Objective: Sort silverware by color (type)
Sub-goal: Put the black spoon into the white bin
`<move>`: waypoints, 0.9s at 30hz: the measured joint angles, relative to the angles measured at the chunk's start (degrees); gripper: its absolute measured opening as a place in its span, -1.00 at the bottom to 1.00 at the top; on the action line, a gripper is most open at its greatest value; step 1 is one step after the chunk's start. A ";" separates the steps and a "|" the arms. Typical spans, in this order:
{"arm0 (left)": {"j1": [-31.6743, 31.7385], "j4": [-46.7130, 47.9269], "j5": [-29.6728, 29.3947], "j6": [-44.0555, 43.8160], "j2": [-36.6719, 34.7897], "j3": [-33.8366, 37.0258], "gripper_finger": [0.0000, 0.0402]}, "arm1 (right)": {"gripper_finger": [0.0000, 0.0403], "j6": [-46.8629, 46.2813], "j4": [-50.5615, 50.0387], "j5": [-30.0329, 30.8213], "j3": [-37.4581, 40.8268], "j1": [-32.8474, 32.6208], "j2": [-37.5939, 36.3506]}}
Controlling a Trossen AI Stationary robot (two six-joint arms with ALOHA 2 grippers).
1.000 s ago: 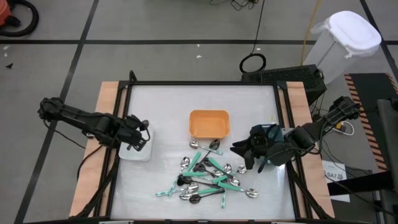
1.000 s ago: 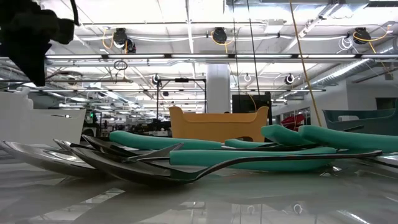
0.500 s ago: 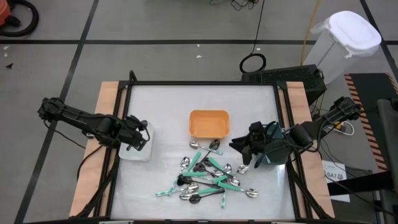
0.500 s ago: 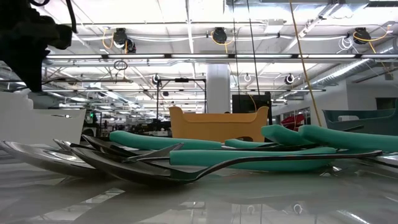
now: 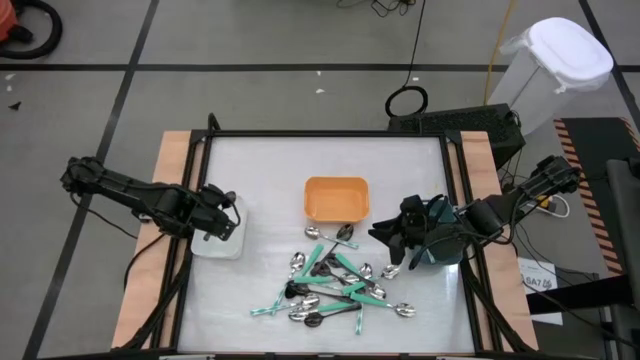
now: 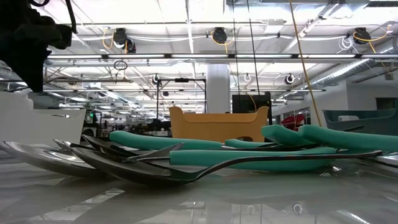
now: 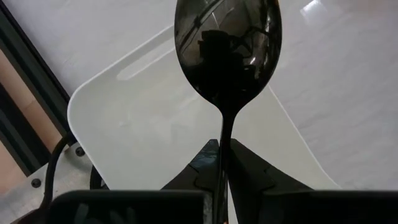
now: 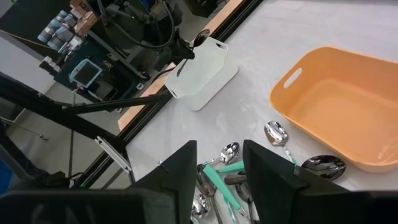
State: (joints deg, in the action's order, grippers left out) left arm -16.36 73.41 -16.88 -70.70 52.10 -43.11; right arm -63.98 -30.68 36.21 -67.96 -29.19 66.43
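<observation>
My left gripper hovers over the white bin at the table's left edge, shut on an all-black spoon. The rest of the silverware, spoons with teal or black handles, lies in a loose pile on the table near the middle front. My right gripper hangs open in the air to the right of the pile, beside the dark teal bin, with nothing between its fingers. An orange bin stands behind the pile. My left gripper pinches the black spoon's thin handle between its two fingers, which point steeply down. The spoon lies crosswise to the fingers, its bowl sticking out to the back.
Black rails frame the table on the left and right. The right arm reaches partly over the dark teal bin. Bare tabletop lies behind the orange bin and between the white bin and the pile.
</observation>
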 joint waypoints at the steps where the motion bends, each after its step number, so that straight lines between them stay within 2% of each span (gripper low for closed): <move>1: 0.00 0.00 -0.02 -0.12 0.00 0.00 -0.85 | -0.38 -0.23 0.00 0.00 0.00 0.00 0.01; 25: 0.00 0.08 0.73 -1.64 0.02 0.00 -0.83 | -0.38 -0.94 0.33 -0.01 -0.01 0.00 0.01; 27: -0.21 -0.45 -0.89 -1.76 0.06 1.14 -0.83 | -0.38 -0.90 0.31 -0.02 0.00 0.00 0.01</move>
State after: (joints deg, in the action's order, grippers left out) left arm -16.56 72.96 -17.78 -72.46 52.16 -41.98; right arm -64.88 -30.37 36.18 -67.96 -29.19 66.43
